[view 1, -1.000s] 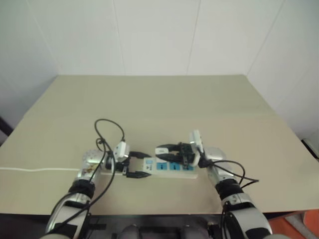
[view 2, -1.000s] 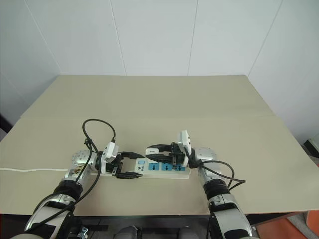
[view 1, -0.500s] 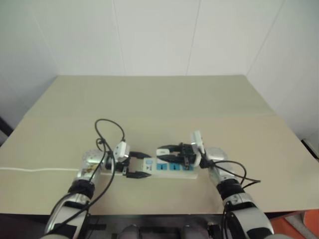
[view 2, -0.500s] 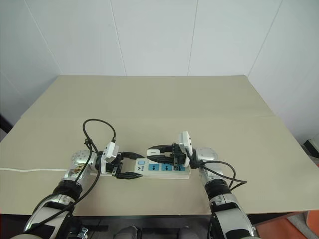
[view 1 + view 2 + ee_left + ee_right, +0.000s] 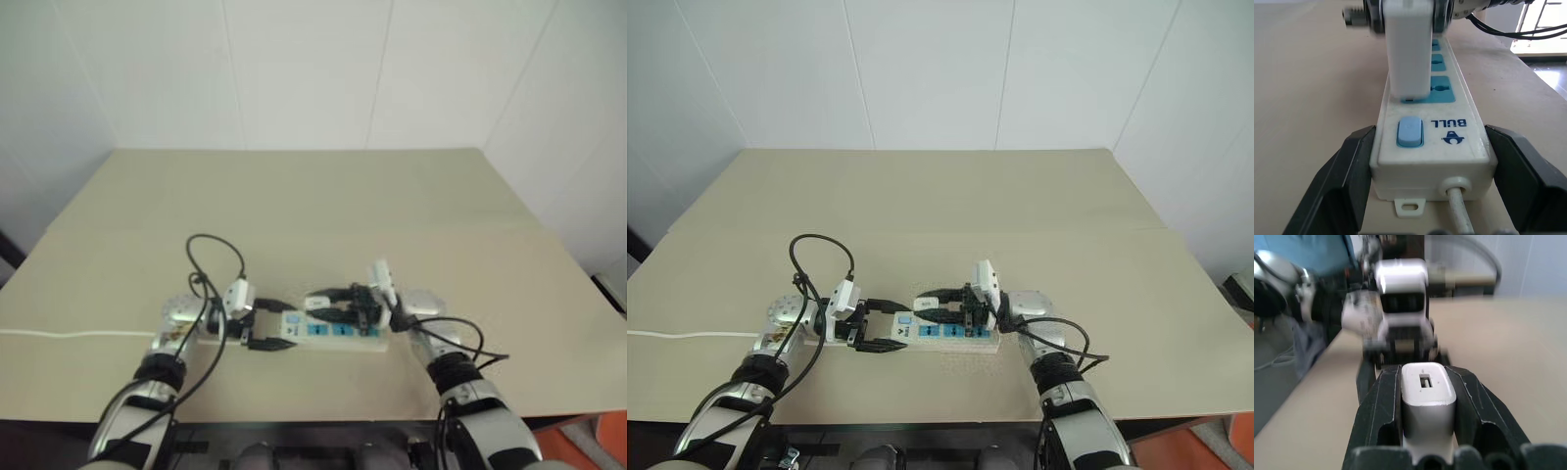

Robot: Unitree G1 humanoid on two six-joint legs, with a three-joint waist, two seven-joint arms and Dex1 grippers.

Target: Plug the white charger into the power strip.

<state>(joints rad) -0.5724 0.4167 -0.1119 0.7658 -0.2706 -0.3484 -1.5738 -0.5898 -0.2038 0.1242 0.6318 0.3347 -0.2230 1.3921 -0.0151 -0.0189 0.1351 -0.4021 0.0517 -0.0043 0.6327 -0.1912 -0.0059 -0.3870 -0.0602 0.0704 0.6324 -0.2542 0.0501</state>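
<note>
While the left pincer (image 5: 1425, 196) is bracing the power strip (image 5: 1432, 147) on the desk (image 5: 921, 196) at its switch end, jaws spread wide, the right pincer (image 5: 1425, 401) is gripping the white charger (image 5: 1409, 54) over the nearest socket (seemingly part-seated); pressing straight down is what remains.
</note>
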